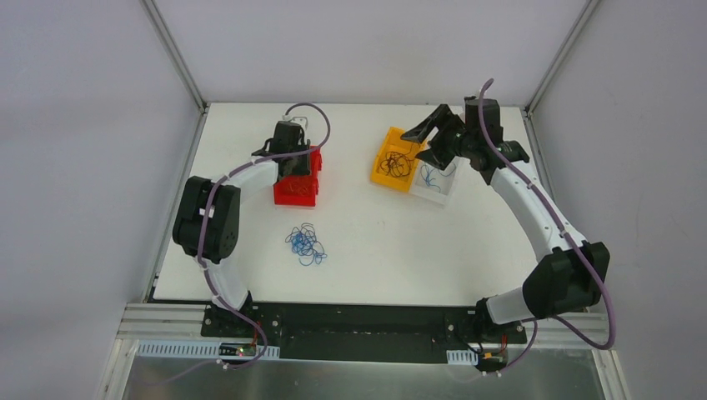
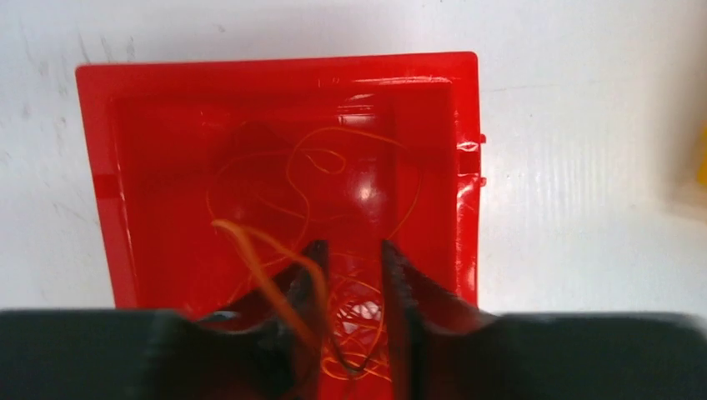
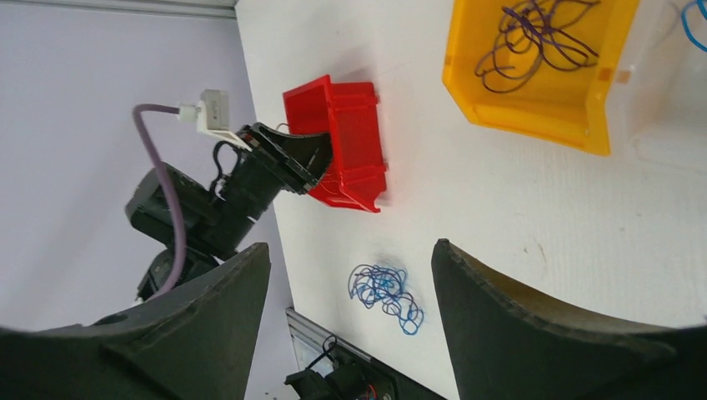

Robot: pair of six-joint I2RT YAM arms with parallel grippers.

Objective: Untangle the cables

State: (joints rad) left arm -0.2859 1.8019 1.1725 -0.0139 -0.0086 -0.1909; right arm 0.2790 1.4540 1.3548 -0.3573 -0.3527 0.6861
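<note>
Left gripper inside red bin amid cables

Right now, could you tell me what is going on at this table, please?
Two arms appear to be sorting thin cables by colour. The left gripper sits low in the red bin over orange-red strands, jaws slightly parted, one strand draped over a finger. The right gripper is wide open and empty above the yellow bin, which holds dark strands. The clear bin beside it holds a blue strand. A blue tangle lies loose on the table.
</note>
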